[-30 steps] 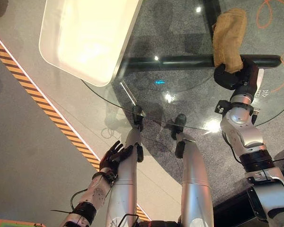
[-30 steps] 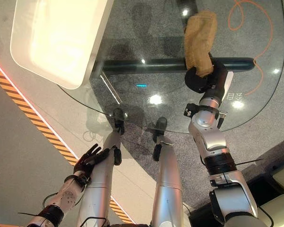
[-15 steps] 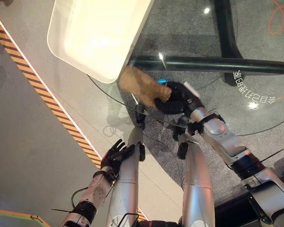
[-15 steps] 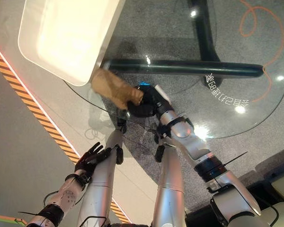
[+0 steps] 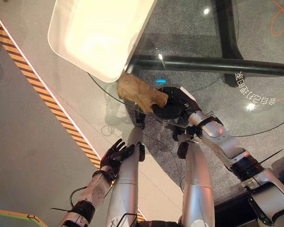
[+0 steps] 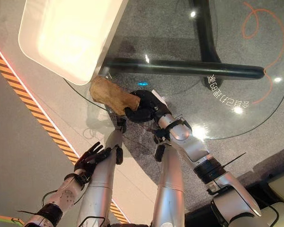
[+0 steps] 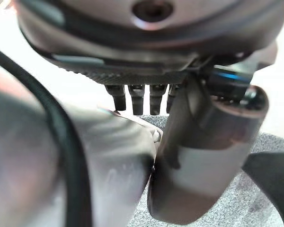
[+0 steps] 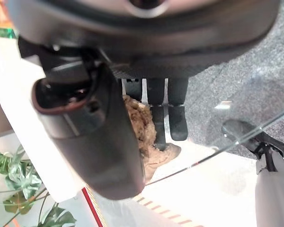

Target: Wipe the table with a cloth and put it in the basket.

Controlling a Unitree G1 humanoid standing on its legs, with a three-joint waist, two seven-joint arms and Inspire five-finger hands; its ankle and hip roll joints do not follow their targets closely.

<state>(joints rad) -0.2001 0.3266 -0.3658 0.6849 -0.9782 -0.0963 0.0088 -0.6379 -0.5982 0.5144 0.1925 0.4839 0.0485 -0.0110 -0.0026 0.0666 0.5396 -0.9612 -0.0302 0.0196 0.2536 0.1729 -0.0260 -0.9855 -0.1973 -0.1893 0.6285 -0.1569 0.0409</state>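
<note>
My left hand (image 5: 114, 153) hangs low at my side, below the table edge, with its fingers spread and relaxed, and it holds nothing. It takes no part in the work now.

Further ahead, the white basket (image 5: 71, 52) stands on the left part of the glass table (image 5: 255, 85), and one corner of it reaches over the rim of the glass. The brown cloth (image 5: 137, 92) is held above the glass directly beside the near corner of the basket, very close to the table edge. I cannot tell if the cloth touches the basket wall.

My right hand (image 5: 173, 103) holds the right end of the cloth; in the right wrist view the fingers (image 8: 162, 120) bend down onto the cloth and the thumb stands beside it, so I judge that it is gripped and not only pressed.

What could go wrong from here, as I judge it:
- The cloth is at the rim of the glass. If I move more to the left, its free end may pass beyond the edge, and a weak grip could let it fall to the floor.
- The basket wall is close. If I sweep against it, I may push the basket, which already reaches past the rim.
- To put the cloth in, I must lift it over the wall. If I lift too low, the loose end could catch on the wall and stay outside.
</note>
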